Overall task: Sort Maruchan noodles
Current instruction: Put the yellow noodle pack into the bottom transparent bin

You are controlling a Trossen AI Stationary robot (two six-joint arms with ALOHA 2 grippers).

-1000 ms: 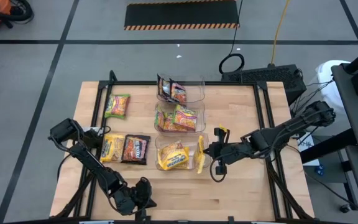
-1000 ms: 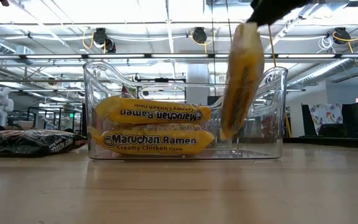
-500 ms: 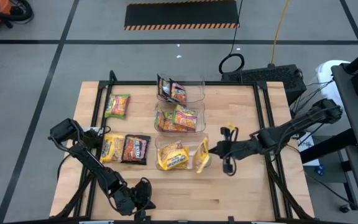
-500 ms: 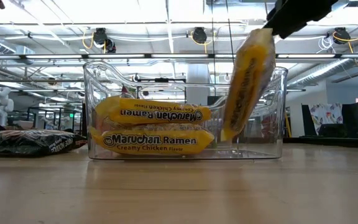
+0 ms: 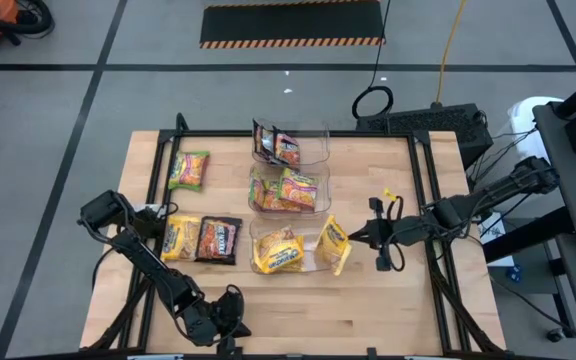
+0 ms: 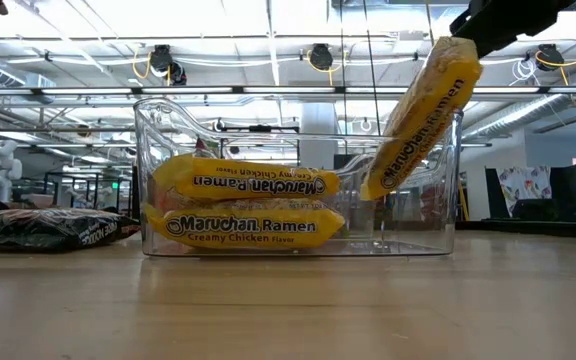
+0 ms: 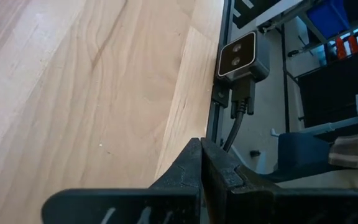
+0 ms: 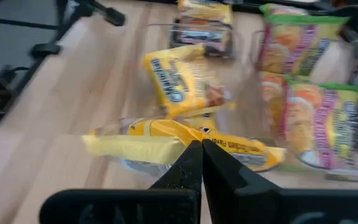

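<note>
My right gripper [image 5: 354,238] is shut on a yellow Maruchan packet [image 5: 333,244] at the right end of the near clear bin [image 5: 258,268]. In the low view the packet [image 6: 416,125] slants, its lower end inside the bin. Two more yellow packets [image 6: 243,205] lie stacked flat in that bin. The middle bin holds green-yellow packets [image 5: 288,189], the far bin dark ones [image 5: 280,146]. A green-yellow [image 5: 189,170], a yellow [image 5: 180,238] and a dark packet [image 5: 218,240] lie flat on the table's left part. My left gripper [image 7: 201,158] is shut, over the table's near edge. My right gripper pinches the yellow packet by its upper end [image 8: 166,138] between its two fingers, coming from the table's right side. The packet is tilted, upper end [image 6: 455,58] above the bin's right wall and lower end [image 6: 373,188] hanging inside the bin, clear of its floor.
The three clear bins stand in a row down the table's middle. Bare wood lies to the right of the bins and along the near edge [image 5: 368,320]. A small camera [image 7: 243,57] sits at the table's edge in the left wrist view.
My right gripper has moved toward the table's right edge while staying shut on the packet. The packet has tipped from nearly upright to a strong slant: its upper end went right with the gripper and its lower end stayed inside the bin.
</note>
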